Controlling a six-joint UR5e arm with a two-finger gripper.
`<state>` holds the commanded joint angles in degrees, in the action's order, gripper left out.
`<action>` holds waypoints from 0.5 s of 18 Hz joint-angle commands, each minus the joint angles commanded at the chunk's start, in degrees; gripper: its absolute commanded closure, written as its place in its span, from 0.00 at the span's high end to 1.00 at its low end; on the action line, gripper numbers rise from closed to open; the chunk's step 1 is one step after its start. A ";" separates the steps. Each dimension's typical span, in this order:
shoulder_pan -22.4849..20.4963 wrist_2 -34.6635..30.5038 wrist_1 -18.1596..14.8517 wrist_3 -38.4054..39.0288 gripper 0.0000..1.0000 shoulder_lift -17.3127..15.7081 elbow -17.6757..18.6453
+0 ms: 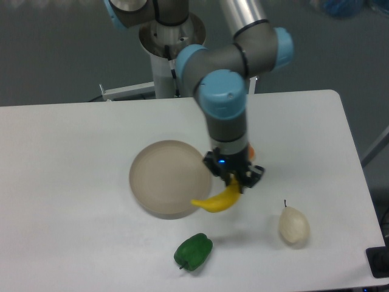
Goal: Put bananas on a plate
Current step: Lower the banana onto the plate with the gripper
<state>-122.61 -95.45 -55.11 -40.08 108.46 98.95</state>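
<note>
The yellow banana point(217, 201) hangs in the air, clamped by my gripper point(233, 180), which is shut around its middle. Its lower left tip overlaps the right front rim of the plate as seen from the camera. The round beige-grey plate point(164, 176) lies on the white table with nothing on it. My gripper stands just right of the plate's rim, pointing down.
A green pepper point(194, 250) lies in front of the plate. A pale cream pear point(293, 224) with a stem lies at the front right. An orange fruit is mostly hidden behind my wrist. The arm's base column point(171, 42) stands behind the table.
</note>
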 joint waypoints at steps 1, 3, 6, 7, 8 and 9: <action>0.35 0.00 0.00 -0.26 0.28 -0.35 1.67; 0.88 0.17 -0.09 -0.70 0.28 -0.62 3.09; 2.90 0.17 -0.09 -0.87 0.28 -0.27 3.35; 3.43 0.09 -0.09 -0.96 0.28 -0.18 3.44; 4.13 0.00 -0.09 -0.96 0.28 0.08 3.44; 4.49 -0.09 0.00 -0.79 0.28 0.52 3.70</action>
<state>-118.13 -95.54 -55.11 -40.87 108.98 102.65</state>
